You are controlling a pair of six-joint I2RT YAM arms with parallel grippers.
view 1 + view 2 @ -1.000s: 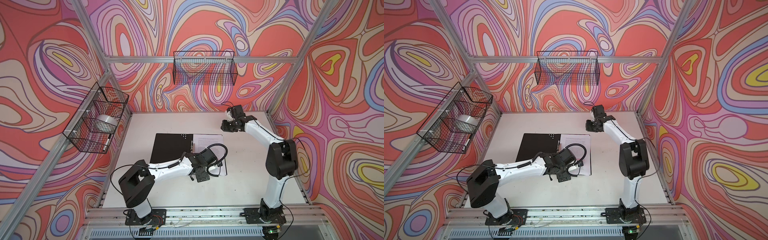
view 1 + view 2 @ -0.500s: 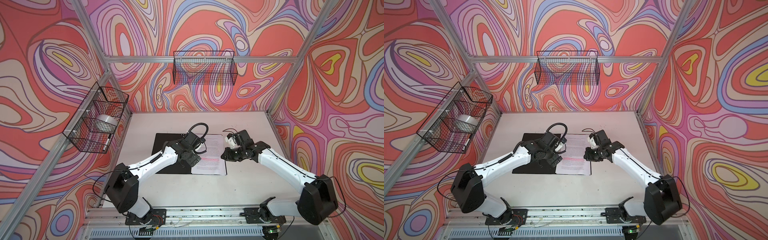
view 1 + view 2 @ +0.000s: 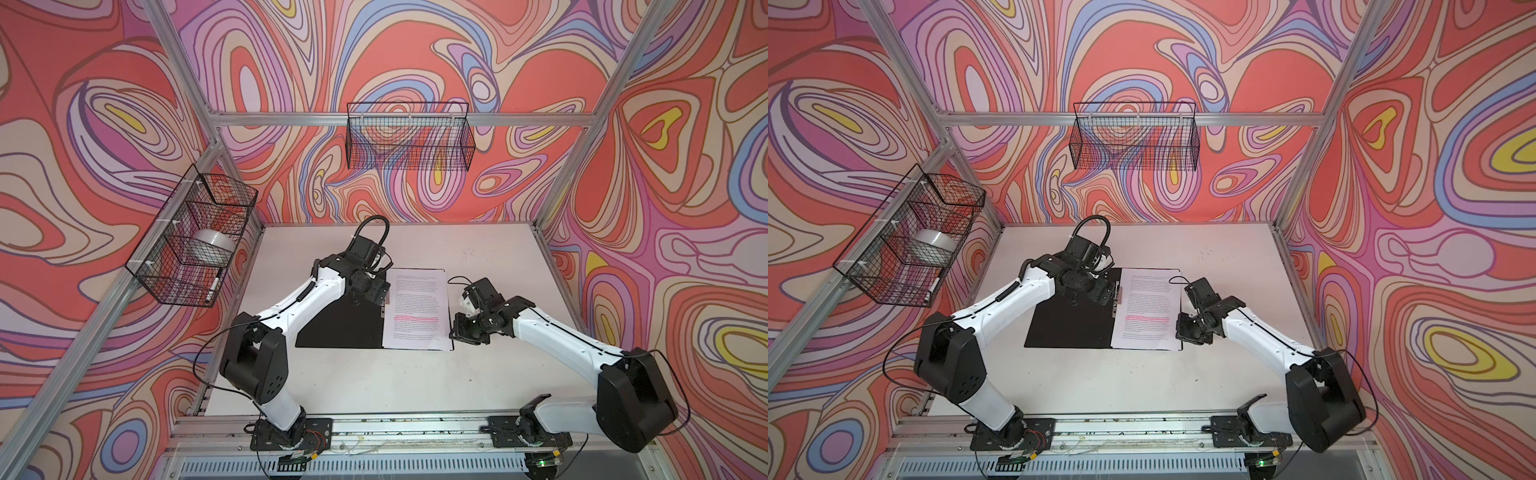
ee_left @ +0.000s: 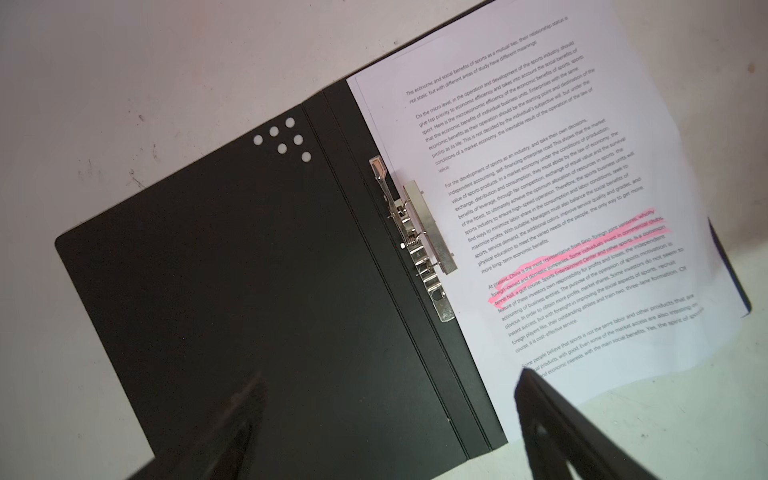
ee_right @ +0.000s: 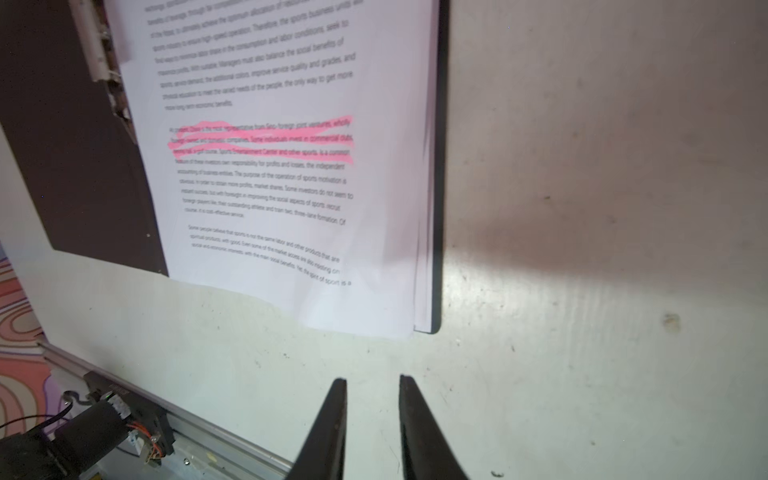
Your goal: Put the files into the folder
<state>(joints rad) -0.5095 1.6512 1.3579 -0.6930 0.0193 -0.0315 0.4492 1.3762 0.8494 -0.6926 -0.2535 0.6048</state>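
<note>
- The flat A4 folder (image 3: pixel 340 328), black on its inside, lies opened out on the white tabletop (image 3: pixel 415 386). In both top views its spine runs from the near side of the tabletop toward the far side.
- The files (image 3: pixel 417 309), a thin stack of white printed sheets with a pink highlighted band, lie on the folder's right half with their long axis parallel to the spine. In the right wrist view a thin strip of black cover shows beyond their outer edge.
- The silver metal spine clip (image 4: pixel 419 232) has its flat plate over the sheets' inner edge. I cannot tell whether it presses them down.
- The left jaws are spread wide and empty. They hang above the spine and the bare left cover, close to the clip.
- The right jaws are parted only narrowly, with nothing between them. They are over bare tabletop just off the near right corner of the files, clear of the paper.
- The sheets look seated, so what remains is probably folding the left cover over them.
- That fold would lift the cover's free long edge, which lies flat on the tabletop, left of the left jaws and away from the spine.
- The left jaws are much the nearer to that edge, since the right jaws sit across the files from it.
</note>
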